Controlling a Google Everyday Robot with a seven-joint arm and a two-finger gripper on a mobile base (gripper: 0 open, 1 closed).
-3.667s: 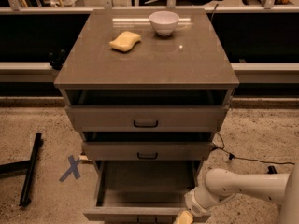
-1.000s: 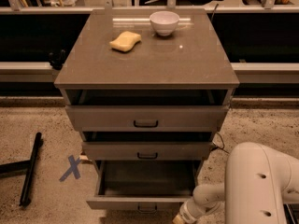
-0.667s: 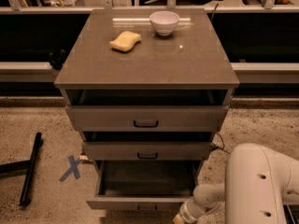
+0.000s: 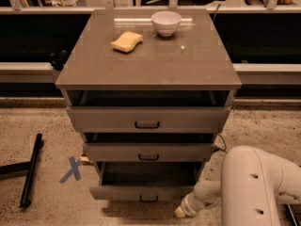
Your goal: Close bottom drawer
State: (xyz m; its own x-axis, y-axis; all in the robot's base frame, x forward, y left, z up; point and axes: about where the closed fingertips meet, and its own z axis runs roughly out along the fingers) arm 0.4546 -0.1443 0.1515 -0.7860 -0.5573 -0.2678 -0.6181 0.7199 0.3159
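The bottom drawer (image 4: 141,191) is the lowest of three in the grey-beige cabinet. It stands part open, its flat front with a small black handle (image 4: 148,199) pulled out past the drawer above, showing a dark shallow interior. My gripper (image 4: 180,212) is low at the right of the drawer front, close to its right corner, on the end of the white arm (image 4: 254,182). I cannot tell whether it touches the drawer.
The middle drawer (image 4: 148,152) and top drawer (image 4: 146,119) also stick out slightly. A yellow sponge (image 4: 126,41) and a white bowl (image 4: 166,22) sit on the cabinet top (image 4: 146,60). A black bar (image 4: 30,171) and a blue X mark (image 4: 71,169) lie on the floor at the left.
The bottom drawer has slid in a good way since the earliest frame. The white arm has swung in to fill the lower right.
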